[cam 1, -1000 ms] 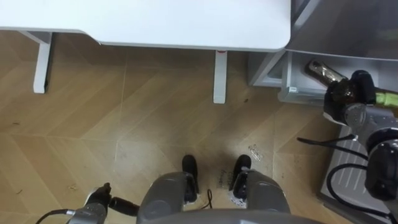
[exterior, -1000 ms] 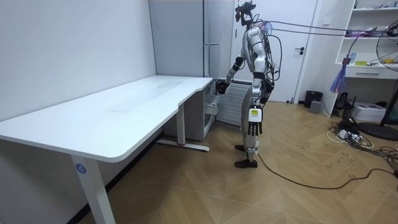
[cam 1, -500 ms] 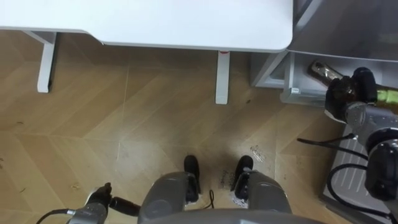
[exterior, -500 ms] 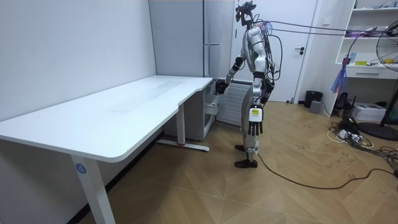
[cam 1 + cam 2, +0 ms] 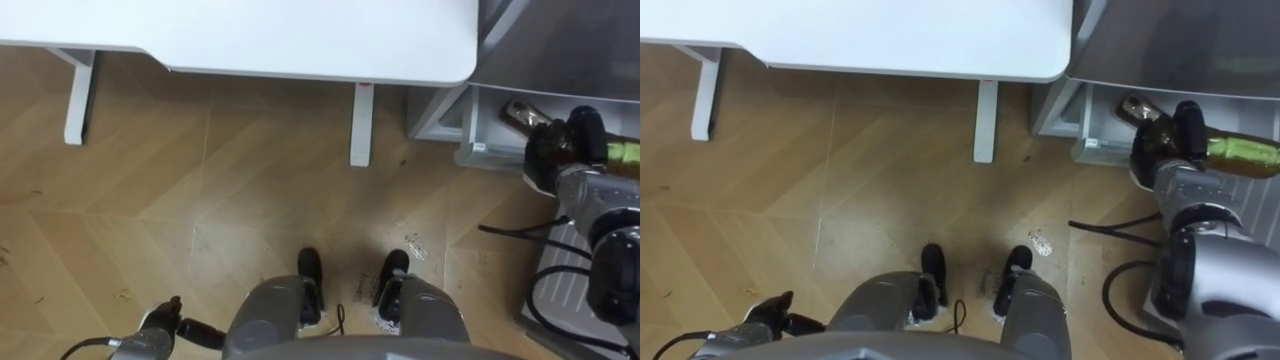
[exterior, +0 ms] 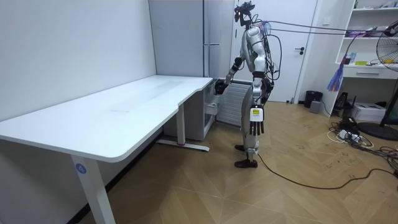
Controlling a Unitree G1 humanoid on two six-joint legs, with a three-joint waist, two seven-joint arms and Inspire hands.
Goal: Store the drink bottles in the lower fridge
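I have the robot standing at the end of the white bench point(image 5: 250, 35), facing the grey fridge point(image 5: 570, 45). My right hand point(image 5: 558, 150) is clamped round the bottle point(image 5: 1237, 152). The bottle is held on its side by the fridge's white lower compartment point(image 5: 492, 128), with its neck pointing toward the bench. My left hand point(image 6: 256, 126) hangs at the thigh with fingers straight, holding nothing.

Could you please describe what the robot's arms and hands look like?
Both arms are silver-grey segments with dark joints. The right hand and left hand have black fingers; the left's back carries a white tag with a yellow mark. Black cables loop by the right forearm.
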